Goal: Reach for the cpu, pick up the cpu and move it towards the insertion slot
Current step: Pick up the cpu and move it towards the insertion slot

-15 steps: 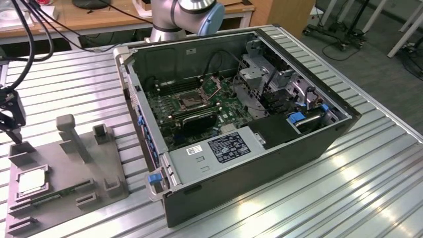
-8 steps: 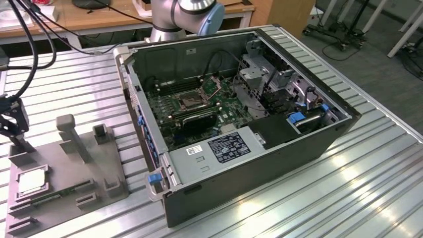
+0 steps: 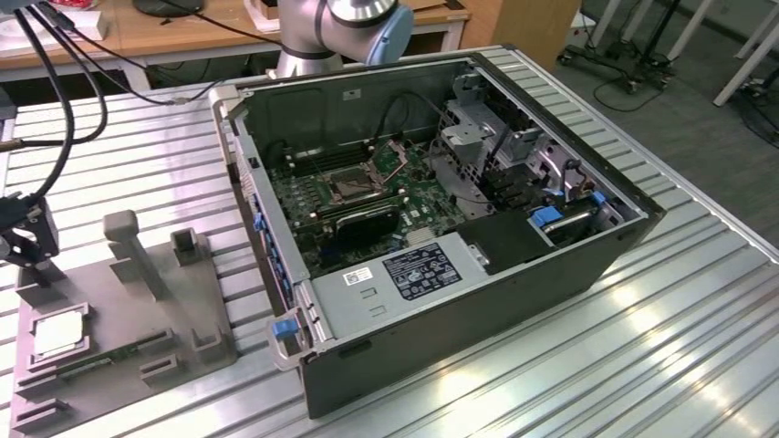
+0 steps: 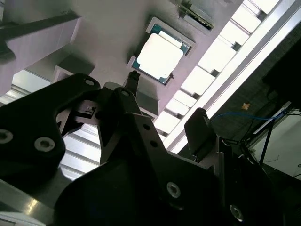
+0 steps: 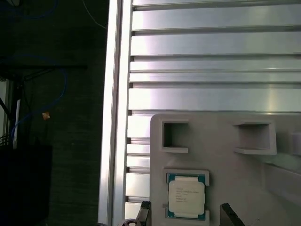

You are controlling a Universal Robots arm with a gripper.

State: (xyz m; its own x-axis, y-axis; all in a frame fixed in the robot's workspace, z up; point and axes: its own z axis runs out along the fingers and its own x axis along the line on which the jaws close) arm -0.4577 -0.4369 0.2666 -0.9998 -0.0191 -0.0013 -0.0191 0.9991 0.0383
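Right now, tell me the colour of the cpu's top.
The cpu is pale silver, green-edged; clearest in the first wrist view.

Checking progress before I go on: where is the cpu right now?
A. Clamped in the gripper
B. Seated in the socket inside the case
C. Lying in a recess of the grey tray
C: the cpu lies flat in a recess of the tray, and the open gripper is not touching it.

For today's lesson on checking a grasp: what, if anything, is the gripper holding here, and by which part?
Nothing. The gripper is open over the cpu, which lies untouched in the grey tray.
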